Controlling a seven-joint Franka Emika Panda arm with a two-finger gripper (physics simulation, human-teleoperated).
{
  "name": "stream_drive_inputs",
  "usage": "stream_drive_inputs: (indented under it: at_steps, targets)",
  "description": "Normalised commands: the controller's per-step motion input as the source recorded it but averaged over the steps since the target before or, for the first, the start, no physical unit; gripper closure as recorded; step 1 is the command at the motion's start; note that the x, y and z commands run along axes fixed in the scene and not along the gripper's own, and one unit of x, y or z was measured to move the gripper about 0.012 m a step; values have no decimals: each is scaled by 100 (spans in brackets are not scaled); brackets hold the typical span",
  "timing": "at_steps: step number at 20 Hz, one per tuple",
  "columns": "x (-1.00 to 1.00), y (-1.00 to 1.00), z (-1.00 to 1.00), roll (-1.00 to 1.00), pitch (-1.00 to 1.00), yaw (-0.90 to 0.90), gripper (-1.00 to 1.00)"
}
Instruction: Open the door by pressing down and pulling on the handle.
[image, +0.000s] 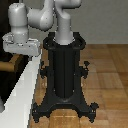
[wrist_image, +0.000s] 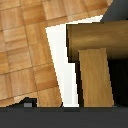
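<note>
The door (image: 6, 80) is the dark panel at the exterior view's left, with a white slab (image: 22, 92) along its edge. A bit of the brown handle (image: 16, 61) shows just below my grey-white gripper (image: 15, 50), which hovers right over it. In the wrist view the handle takes up the right part of the frame: a round brown stub (wrist_image: 95, 34) and a lighter lever bar (wrist_image: 95, 77) against the dark door (wrist_image: 120, 75) and its white edge (wrist_image: 60, 60). My fingers are not distinguishable in either view, so I cannot tell whether the gripper touches the handle.
The black robot pedestal (image: 64, 75) with splayed feet stands on the wooden parquet floor (image: 107, 75), close to the white slab. A dark band (wrist_image: 64, 117) crosses the wrist view's edge.
</note>
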Motion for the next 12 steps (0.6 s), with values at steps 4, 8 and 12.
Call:
stream_drive_inputs:
  at_steps: [4, 8, 12]
  targets:
    - [0, 0, 0, 0, 0, 0, 100]
    - [0, 0, 0, 0, -4, 0, 100]
    - [0, 0, -75, 0, -11, 0, 100]
